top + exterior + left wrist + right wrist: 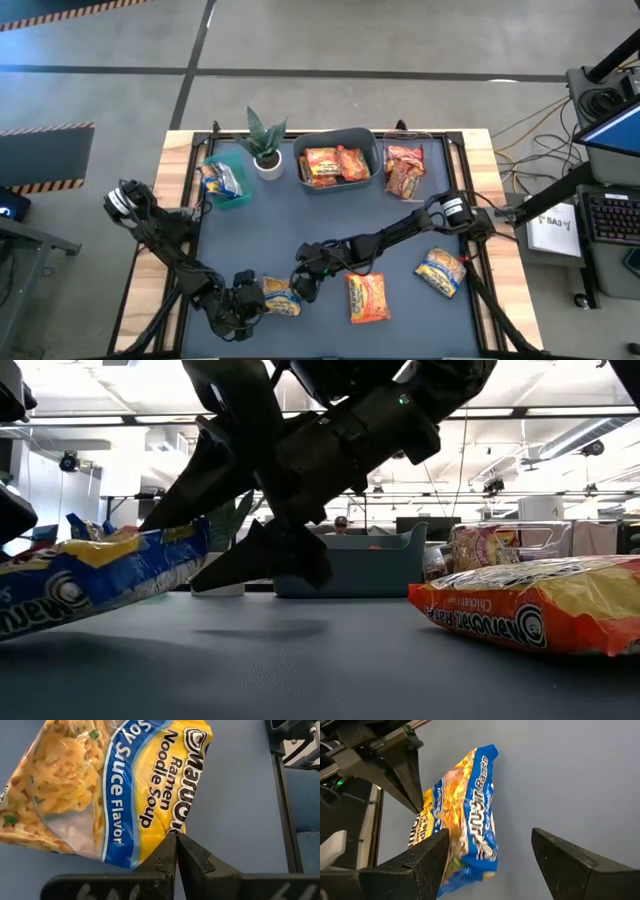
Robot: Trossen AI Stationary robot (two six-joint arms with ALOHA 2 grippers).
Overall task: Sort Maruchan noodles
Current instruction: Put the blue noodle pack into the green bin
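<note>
The left gripper (176, 836) is pinching the soy sauce ramen packet's (110, 785) edge; beside that packet, the right gripper (490, 865) is gaping wide, empty.

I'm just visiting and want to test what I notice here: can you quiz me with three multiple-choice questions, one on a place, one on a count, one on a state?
1. Where is the potted plant?
A. left of the grey bin
B. inside it
C. by the near edge

2. How many packets lie loose on the mat, unheld, right of the arms?
A. none
B. two
C. five

3. How are the left gripper's fingers?
A. wide open
B. shut on the blue-and-yellow packet
C. hidden

Answers: 1 A, plant stands beside the bin. 2 B, an orange packet and a yellow-blue packet. 3 B, tips pinch its edge.
</note>
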